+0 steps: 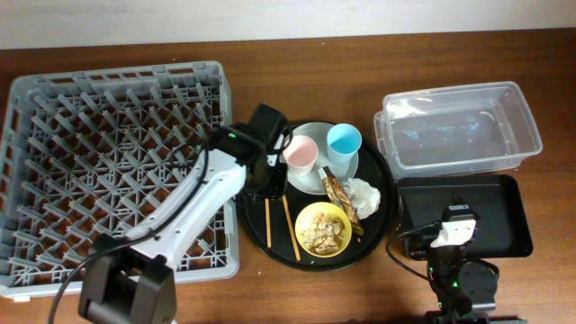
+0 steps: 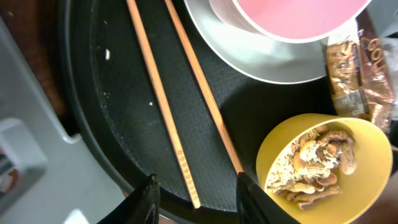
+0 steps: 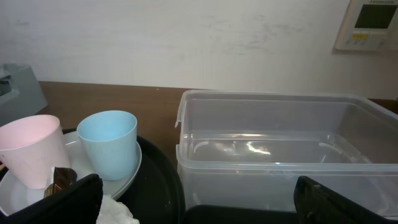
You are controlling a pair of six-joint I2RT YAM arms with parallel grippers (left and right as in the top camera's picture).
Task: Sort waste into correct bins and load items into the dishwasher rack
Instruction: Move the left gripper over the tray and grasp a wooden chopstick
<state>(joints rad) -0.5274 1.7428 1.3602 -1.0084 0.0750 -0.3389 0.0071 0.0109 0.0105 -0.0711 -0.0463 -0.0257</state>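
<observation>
Left gripper [image 2: 198, 200], half-open and holding nothing, straddled the chopsticks' [image 2: 168, 118] near ends; both sticks ran lengthwise away from it across the round tray [image 2: 118, 124] beside the plate [image 2: 249, 56]. Right gripper [image 3: 208, 199] hung wide open, empty, well apart.

only a few letters on the snack wrapper can be read

A brown wooden table [image 1: 297, 297] with a visible grain fills the overhead view, and on it, near the middle, lies a large round black tray [image 1: 255, 229] with a low raised rim and a finely textured, matte floor flecked with a few pale crumbs. Behind the table rises a plain white wall [image 3: 186, 43], with a small white control panel [image 3: 371, 25] mounted at its upper right.
</observation>
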